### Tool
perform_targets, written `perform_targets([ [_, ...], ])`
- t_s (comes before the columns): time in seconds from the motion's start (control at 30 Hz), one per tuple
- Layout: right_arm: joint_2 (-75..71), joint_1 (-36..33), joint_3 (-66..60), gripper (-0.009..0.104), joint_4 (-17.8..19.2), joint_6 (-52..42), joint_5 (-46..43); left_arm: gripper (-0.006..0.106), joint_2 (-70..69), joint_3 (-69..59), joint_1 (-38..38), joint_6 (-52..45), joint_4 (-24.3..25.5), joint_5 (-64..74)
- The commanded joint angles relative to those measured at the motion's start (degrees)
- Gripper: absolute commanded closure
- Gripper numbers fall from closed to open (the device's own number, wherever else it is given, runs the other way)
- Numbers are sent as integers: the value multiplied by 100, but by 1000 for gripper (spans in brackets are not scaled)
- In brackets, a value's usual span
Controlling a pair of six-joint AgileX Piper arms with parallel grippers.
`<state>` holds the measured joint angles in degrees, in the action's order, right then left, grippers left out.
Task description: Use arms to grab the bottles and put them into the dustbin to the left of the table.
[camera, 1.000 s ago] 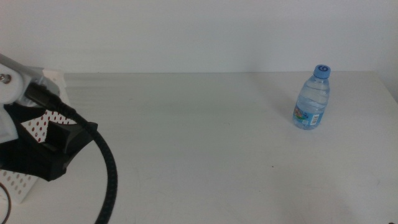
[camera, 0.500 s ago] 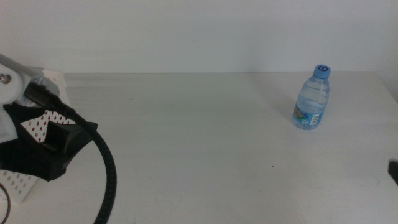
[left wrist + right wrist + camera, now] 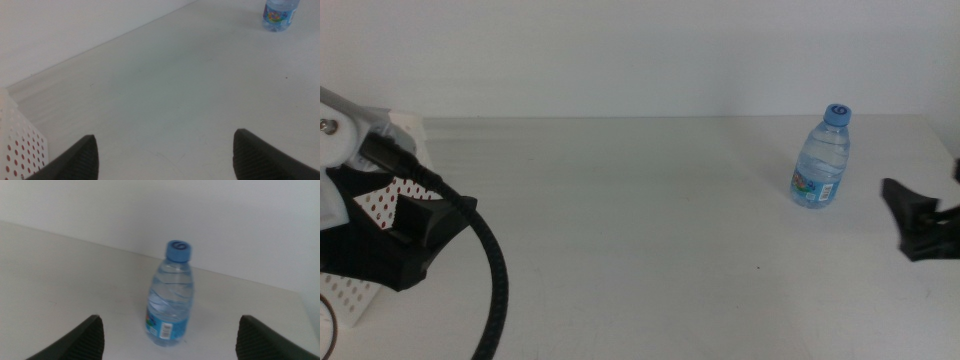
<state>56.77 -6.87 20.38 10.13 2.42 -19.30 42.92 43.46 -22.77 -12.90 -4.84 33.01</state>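
Note:
A small clear water bottle (image 3: 822, 157) with a blue cap stands upright at the table's far right. My right gripper (image 3: 920, 182) comes in from the right edge, a little nearer than the bottle and to its right, apart from it. In the right wrist view the gripper (image 3: 169, 317) is open, and the bottle (image 3: 170, 297) stands centred beyond its jaws. The left arm (image 3: 390, 245) hangs at the left edge over the white perforated dustbin (image 3: 348, 298). Its gripper (image 3: 165, 150) is open and holds nothing. The left wrist view shows the bottle (image 3: 280, 10) far off and the dustbin's wall (image 3: 20, 147) close by.
The white table (image 3: 640, 220) ends at a pale wall behind it. A thick black cable (image 3: 495, 280) loops down from the left arm near the front left edge.
My right gripper has come into the middle view from the right edge and moved left toward the bottle. The left arm and the bottle have stayed still.

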Motion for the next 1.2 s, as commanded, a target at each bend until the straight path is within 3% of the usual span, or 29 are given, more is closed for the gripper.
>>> perform_targets([
  [0.0, 482, 21, 183, 21, 211, -9, -1109, 16, -32, 173, -45, 91, -88, -376],
  [0.23, 1898, 21, 194, 21, 188, -39, -3058, 16, -32, 173, -45, 91, -88, -376],
  [0.4, 2843, 21, 232, 19, -258, -38, -4207, 16, -32, 173, -45, 91, -88, -376],
  [0.5, 3264, 21, 395, 12, -519, -38, -4297, 16, -32, 173, -45, 91, -88, -376],
  [0.63, 3711, 21, 893, 0, -543, -38, -4290, 16, -32, 173, -45, 91, -88, -376],
  [1.17, 5262, 32, 2559, 0, -570, -326, -3909, 16, -32, 173, -45, 91, -88, -376],
])
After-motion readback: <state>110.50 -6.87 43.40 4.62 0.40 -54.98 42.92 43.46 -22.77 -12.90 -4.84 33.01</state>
